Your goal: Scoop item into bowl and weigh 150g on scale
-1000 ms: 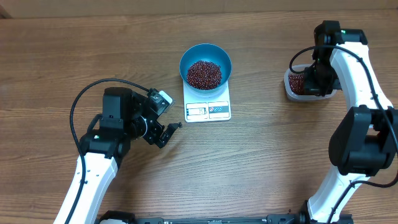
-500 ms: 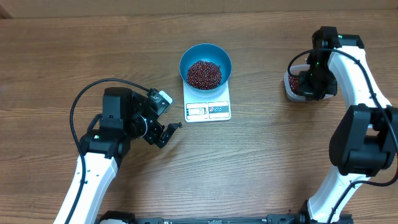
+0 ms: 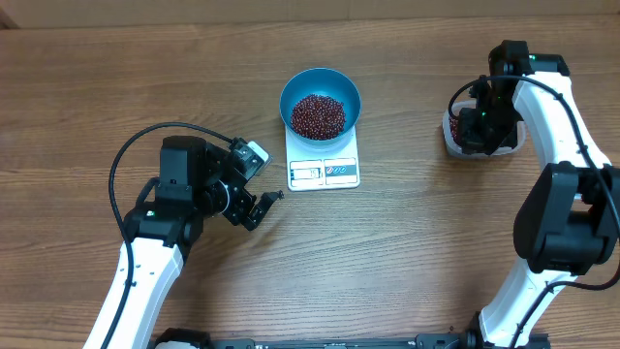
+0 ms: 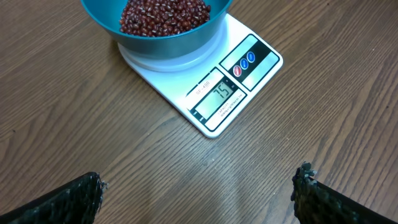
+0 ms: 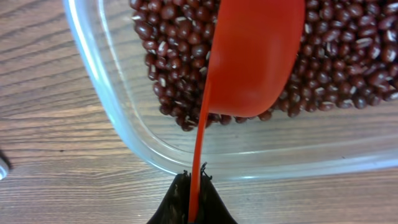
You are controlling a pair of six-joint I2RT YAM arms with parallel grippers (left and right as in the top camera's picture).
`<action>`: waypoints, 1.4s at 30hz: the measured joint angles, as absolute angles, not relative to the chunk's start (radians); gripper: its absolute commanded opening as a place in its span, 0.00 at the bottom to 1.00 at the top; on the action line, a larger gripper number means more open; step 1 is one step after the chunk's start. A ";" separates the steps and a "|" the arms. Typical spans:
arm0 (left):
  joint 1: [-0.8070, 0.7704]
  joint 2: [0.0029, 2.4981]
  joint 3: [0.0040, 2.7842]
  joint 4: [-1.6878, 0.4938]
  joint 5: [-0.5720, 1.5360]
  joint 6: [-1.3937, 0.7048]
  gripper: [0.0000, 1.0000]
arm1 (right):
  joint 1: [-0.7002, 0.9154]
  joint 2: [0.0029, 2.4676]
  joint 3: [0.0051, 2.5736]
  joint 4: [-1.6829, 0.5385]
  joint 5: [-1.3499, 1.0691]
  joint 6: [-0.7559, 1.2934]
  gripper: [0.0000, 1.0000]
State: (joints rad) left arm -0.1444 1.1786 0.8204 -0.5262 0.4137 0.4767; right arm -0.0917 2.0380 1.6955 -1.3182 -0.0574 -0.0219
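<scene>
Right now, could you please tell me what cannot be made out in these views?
- Overhead: the scale display is too small to read.
- Overhead: the clear tub is mostly hidden behind the right arm.
- Right wrist: the red scoop shows only its underside, so its contents are hidden.
- Left wrist: the blue bowl is cut off by the top edge.

We saw the beans [image 3: 318,115], small and maroon, heaped loosely in the deep blue bowl [image 3: 287,95], which sat upright on the flat white scale [image 3: 325,173], its display edge uncovered
</scene>
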 measured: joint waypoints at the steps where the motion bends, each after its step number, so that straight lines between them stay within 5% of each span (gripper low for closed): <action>1: -0.144 1.179 0.820 -0.526 0.414 0.477 1.00 | -0.092 2.038 1.695 -1.316 -0.065 -0.023 0.04; 23: -0.144 1.179 0.820 -0.526 0.414 0.477 1.00 | -0.311 2.038 1.694 -1.323 -0.366 -0.206 0.04; 42: -0.144 1.179 0.820 -0.526 0.414 0.477 1.00 | -0.259 2.056 1.657 -1.273 -0.355 -0.311 0.04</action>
State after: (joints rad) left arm -0.1444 1.1786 0.8200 -0.5262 0.4137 0.4767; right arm -0.2592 2.0560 1.6569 -1.2732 -0.3553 -0.3111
